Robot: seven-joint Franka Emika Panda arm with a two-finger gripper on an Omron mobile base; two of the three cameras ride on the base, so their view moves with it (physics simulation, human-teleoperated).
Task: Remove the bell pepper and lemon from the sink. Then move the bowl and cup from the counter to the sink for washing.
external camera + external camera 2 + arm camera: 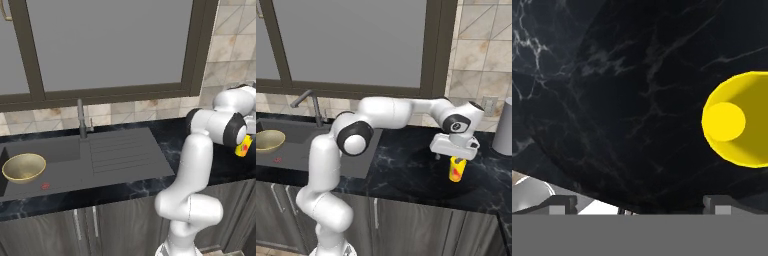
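Note:
The golden bowl (23, 167) (268, 140) sits inside the sink (125, 156) (293, 152), at the basin's left end beside the red drain spot (45, 186). The small yellow cup (457, 169) (243, 146) stands upright on the black counter (406, 172), far right of the sink. My gripper (455, 154) hangs open just above the cup, pointing down. In the hand view the cup (737, 120) lies off to the right of the gap between my fingertips (562, 205), and nothing is between them. The bell pepper and the lemon are out of view.
A tall grey cylinder (503, 127) stands on the counter at the right, behind the cup. The thin faucet (81, 120) (310, 104) rises behind the basin. A window and a tiled wall back the counter.

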